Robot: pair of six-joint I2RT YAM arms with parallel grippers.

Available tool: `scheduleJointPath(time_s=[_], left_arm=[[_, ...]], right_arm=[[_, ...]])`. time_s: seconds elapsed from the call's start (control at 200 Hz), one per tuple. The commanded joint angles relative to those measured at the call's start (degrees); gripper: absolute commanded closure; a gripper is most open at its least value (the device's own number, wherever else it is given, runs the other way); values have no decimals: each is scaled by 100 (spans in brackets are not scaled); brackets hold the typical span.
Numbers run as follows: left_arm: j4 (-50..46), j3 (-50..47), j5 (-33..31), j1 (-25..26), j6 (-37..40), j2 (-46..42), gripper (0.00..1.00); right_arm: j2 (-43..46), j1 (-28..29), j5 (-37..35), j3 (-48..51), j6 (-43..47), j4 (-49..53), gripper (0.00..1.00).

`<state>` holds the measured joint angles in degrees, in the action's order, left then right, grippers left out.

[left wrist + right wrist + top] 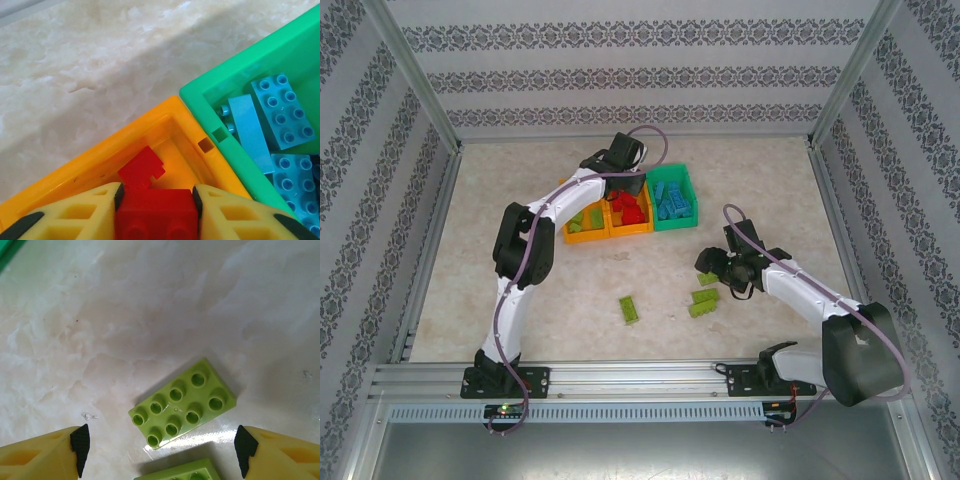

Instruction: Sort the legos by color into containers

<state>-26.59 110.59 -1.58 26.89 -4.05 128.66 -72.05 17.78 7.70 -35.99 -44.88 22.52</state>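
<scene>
My left gripper [156,200] hangs over the far corner of the middle orange container [150,116], shut on a red lego [156,215] that both pads touch. Another red lego [141,167] lies tilted in that container below it. The green container [235,65] beside it holds several blue legos [280,110]. My right gripper [162,450] stands open above a lime green lego [182,404] lying studs up on the table, and a second lime lego [180,472] shows at the bottom edge. From above, the left gripper [625,185] is over the containers and the right gripper [715,268] is to their right.
The three containers stand in a row: the left orange one [582,236] with lime pieces, the middle orange one [630,231], the green one [672,226]. A lone lime lego [629,309] lies mid-table and three more [704,303] by the right gripper. Frame rails border the table.
</scene>
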Motion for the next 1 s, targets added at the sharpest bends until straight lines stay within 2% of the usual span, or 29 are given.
scheduleJointPath(time_s=[0.0,0.135,0.255,0.525,0.994], left_arm=[[84,-207,-15,-39,-189,-259,51],[163,-449,-42,-43,-244,-499,40],[261,-720,23,-35,-312,-731,37],[1049,-2010,421,0,-482,-1747,34],[1573,-3707,606,56,-673,-2934,32]], right_arm=[[-129,36,-96,54,-165,121,21],[-430,48,76,-80,-178,51,22],[-610,76,86,-109,-200,7,22],[-993,179,60,-317,-192,-65,22],[-2017,401,70,-1218,-98,-112,23]])
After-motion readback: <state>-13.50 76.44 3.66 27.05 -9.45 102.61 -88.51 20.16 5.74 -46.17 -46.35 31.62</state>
